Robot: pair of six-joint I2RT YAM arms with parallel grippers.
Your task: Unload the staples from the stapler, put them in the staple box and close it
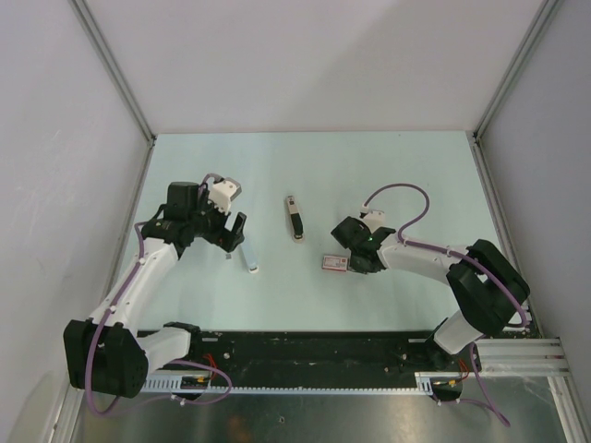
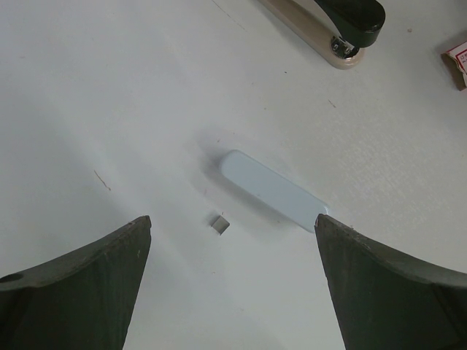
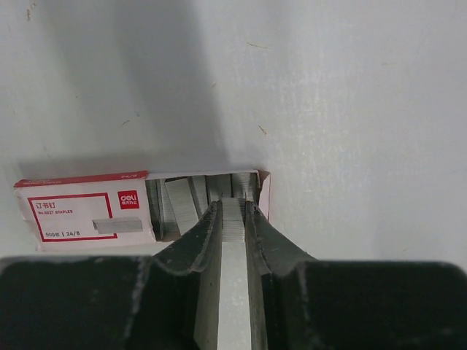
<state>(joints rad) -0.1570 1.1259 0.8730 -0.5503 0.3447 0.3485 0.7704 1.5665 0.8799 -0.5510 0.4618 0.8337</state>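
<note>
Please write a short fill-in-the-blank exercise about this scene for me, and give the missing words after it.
1. The right gripper is ___ on a strip of staples.
2. The left gripper, near the pale blue stapler, is ___.
3. In the top view, the black stapler lies ___ the two grippers.

Missing words: shut; open; between.

A pale mint-green matt worktop (image 1: 305,166) lies under soft, even light, enclosed at the back and both sides by plain light-grey panel walls (image 1: 314,65) joined by slim aluminium corner posts (image 1: 115,69), with a black mounting strip (image 1: 314,346) along its near edge.
</note>
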